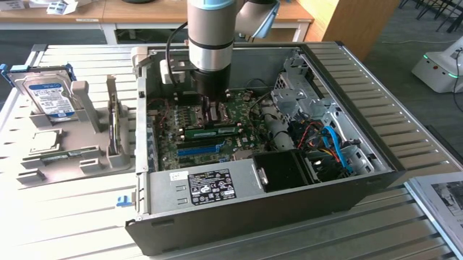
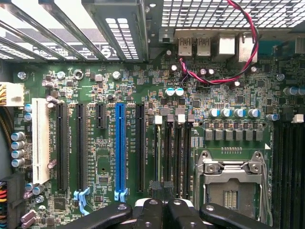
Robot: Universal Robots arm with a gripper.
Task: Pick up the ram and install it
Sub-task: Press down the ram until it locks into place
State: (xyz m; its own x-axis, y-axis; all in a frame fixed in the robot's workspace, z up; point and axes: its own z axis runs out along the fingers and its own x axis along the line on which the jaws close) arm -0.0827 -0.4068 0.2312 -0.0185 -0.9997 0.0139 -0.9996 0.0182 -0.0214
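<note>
Gripper (image 1: 210, 111) is down inside the open computer case (image 1: 347, 179), over the motherboard (image 2: 157, 95); fingers (image 2: 150, 210) pressed together, nothing between them. The ram (image 1: 211, 130), a thin green stick, lies in a slot just below the fingertips, beside the blue slot (image 1: 197, 149), apparently seated. Judged light and stiff but brittle, chips and contacts fragile. Best held by the long bare edges, pressure spread along the top edge, never twisted.
</note>
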